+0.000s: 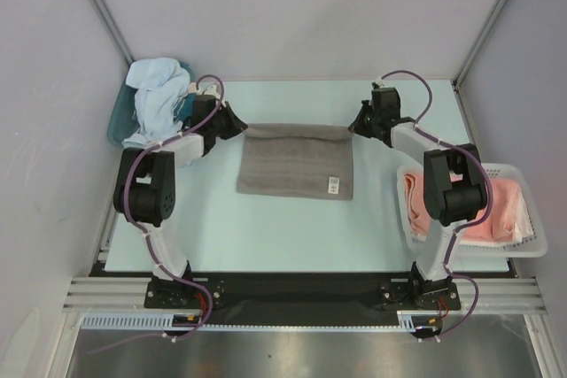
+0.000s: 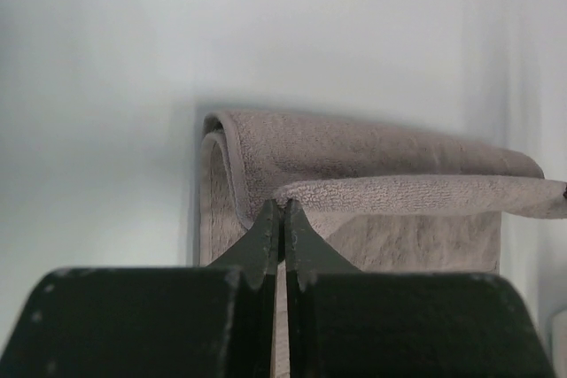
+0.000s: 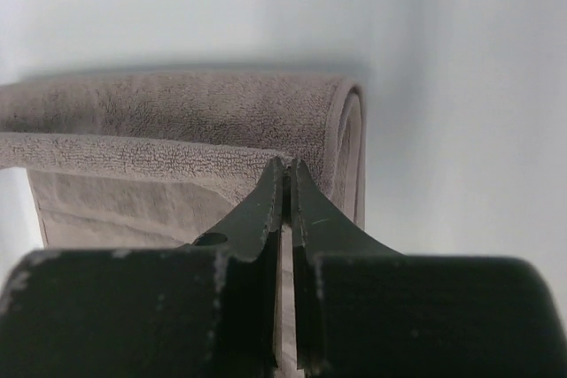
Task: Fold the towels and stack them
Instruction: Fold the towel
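Towel of grey terry cloth (image 1: 297, 161), a rectangle lying in the middle of the table (image 1: 266, 236), is pinched only thinly at its raised far corners by left jaws and right jaws, both closed on it, so a corner may slip or uneven pulls skew the fold

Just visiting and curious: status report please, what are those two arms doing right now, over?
Left tool, right tool: both shut on grey towel, a corner each, edge raised. Pink towel in basket. Nothing lying on the grey one.
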